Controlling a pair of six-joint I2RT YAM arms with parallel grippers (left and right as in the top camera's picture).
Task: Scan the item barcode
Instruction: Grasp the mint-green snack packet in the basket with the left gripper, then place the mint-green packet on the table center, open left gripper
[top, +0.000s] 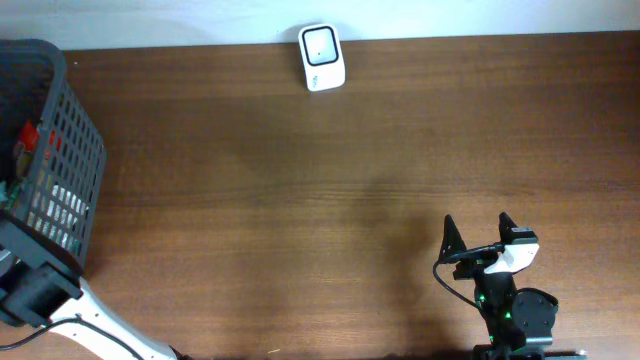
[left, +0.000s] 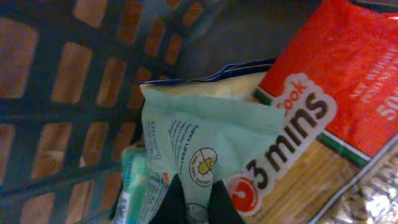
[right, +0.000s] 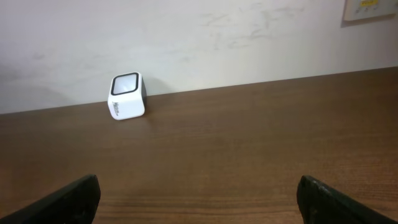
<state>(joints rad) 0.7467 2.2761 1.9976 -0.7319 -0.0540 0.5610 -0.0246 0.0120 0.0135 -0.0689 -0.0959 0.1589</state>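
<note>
Sitting on the brown wooden counter (top: 300, 200): a white barcode scanner (top: 322, 58) by the far edge, a dark plastic basket (top: 85, 150) at the left end.

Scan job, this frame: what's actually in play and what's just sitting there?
In play:
- left tool, shut on the teal packet
- basket it is reaching into
- white scanner, far side, untouched

Just sitting:
- red pasta pack, next to the packet
- right tool, open, holding nothing
</note>
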